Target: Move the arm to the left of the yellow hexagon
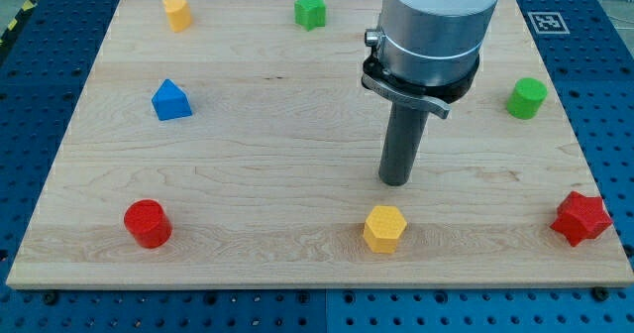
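Rod upright, my tip [396, 181] just beyond yellow hexagon [384, 228].

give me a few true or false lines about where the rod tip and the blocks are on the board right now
1. My tip is above the yellow hexagon in the view, not touching it. True.
2. My tip is already at the view's left of the yellow hexagon. False: it is just beyond it, slightly to the right.
3. The red cylinder lies near the view's bottom left corner. True.
4. The blue block touches the red cylinder. False: they lie well apart.
5. The red star is at the view's top left. False: it is at the bottom right.
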Action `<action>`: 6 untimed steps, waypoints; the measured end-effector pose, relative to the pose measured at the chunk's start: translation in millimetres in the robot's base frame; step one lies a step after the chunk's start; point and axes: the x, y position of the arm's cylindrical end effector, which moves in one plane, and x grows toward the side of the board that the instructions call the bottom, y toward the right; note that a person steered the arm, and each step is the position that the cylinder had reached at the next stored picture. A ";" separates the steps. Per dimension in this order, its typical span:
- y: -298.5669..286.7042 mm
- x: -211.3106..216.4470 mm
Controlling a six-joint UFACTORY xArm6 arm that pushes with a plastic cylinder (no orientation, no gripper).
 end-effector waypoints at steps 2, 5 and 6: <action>-60.2 -17.4; -125.1 39.4; -76.9 53.4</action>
